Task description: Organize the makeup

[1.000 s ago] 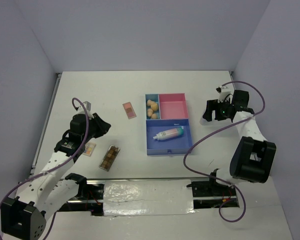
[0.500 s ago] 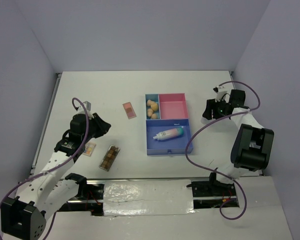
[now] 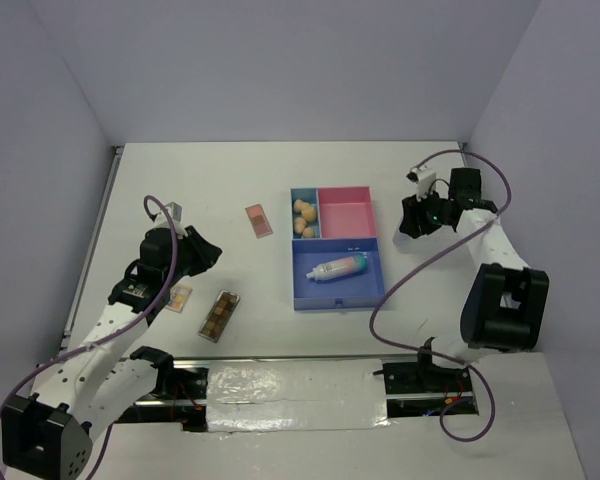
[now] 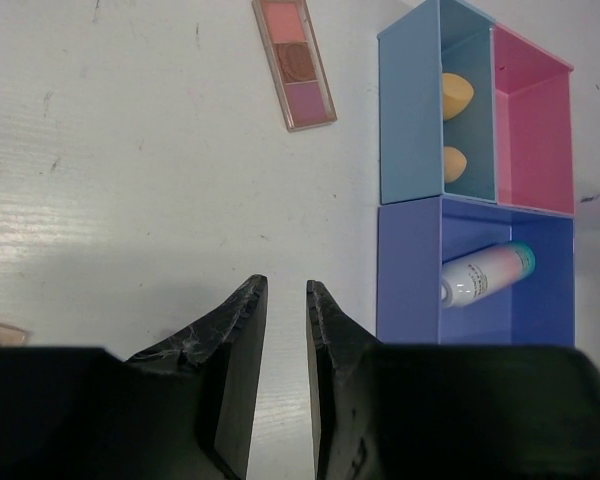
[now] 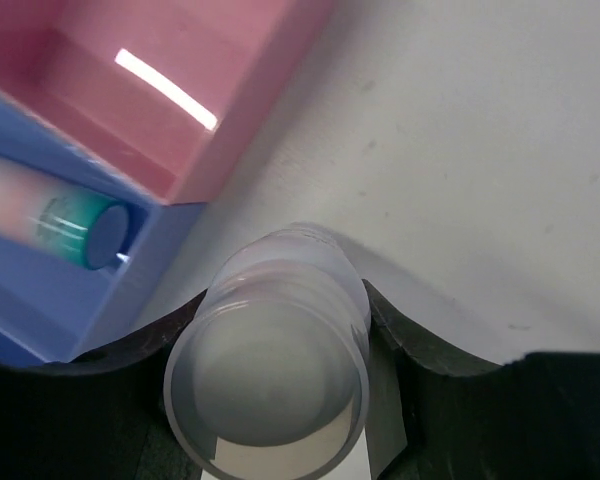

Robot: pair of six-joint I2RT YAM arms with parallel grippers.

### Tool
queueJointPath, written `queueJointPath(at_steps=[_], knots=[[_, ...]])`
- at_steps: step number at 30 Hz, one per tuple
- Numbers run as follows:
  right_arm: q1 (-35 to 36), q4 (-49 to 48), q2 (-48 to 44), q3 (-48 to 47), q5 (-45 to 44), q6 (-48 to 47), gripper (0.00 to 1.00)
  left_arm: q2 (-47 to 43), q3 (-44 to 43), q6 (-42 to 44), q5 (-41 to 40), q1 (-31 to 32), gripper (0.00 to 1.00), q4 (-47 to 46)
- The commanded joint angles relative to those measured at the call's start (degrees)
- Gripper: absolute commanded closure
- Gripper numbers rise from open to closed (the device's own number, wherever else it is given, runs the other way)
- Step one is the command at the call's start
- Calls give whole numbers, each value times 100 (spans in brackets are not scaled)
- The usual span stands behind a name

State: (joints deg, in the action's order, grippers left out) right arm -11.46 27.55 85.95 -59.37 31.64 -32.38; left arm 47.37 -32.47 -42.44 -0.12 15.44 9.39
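Left side: the left fingers (image 4: 238, 340) are hanging over bare table (image 3: 200, 180). They are standing slightly apart with a narrow gap, and nothing is sitting between them. The multicolour eyeshadow palette (image 3: 181, 297) is lying flat on the table just beside the left arm, and part of it is showing at the arm's edge. The brown palette (image 3: 220, 315) is lying flat a little to its right, near the front edge of the table and apart from the tray. The pink palette (image 4: 294, 66) is lying flat farther back, between the left arm and the tray, touching neither.

Centre: the blue-and-pink compartment tray (image 4: 408, 120) is sitting on the table. The beige egg-shaped sponges (image 4: 457, 93) are resting in its narrow light-blue compartment at the back left. The pink compartment beside them is showing only its own floor. The gradient bottle (image 4: 485, 273) is lying on its side in the long blue front compartment, and its teal end is pointing to the right.

Right side: the right fingers (image 5: 410, 360) are positioned just right of the tray, level with the pink compartment. They are grasping the clear cylindrical container (image 5: 270, 380), which the wrist camera is viewing end-on. Both fingers appear to be pressing against its sides. The container is sitting over the table beside the tray's outer wall, near the junction of the pink and blue compartments, and is outside the tray.
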Motion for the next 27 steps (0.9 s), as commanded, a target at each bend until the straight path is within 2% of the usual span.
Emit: queueJointPath(at_steps=[1, 4, 6, 8, 11, 13, 18, 22, 27], knots=[[644, 733, -886, -706, -192, -900, 71, -71, -23, -72, 38, -32, 65, -174], [1389, 1758, -870, -1416, -684, -1182, 72, -79, -23, -81, 38, -24, 65, -174], [1629, 2130, -826, -1654, -921, -1218, 73, -114, -58, -63, 38, -32, 63, -122], [1918, 2525, -817, -1779, -1124, -1323, 73, -184, -75, -46, 38, -24, 61, -43], [2665, 3018, -756, -1867, -1528, -1455, 73, -264, -84, -46, 38, -32, 52, 19], [3228, 3255, -694, -1832, -1669, -1429, 74, -273, -84, -46, 38, -32, 50, 28], [4106, 3222, -466, -1604, -1862, -1218, 76, -316, -128, -46, 38, -32, 43, 107], [4686, 3064, -211, -1314, -2415, -1157, 75, -457, -111, -46, 38, -32, 37, 212], [5004, 2870, 254, -1120, -3155, -1051, 70, -484, -84, -63, 38, -32, 33, 204]])
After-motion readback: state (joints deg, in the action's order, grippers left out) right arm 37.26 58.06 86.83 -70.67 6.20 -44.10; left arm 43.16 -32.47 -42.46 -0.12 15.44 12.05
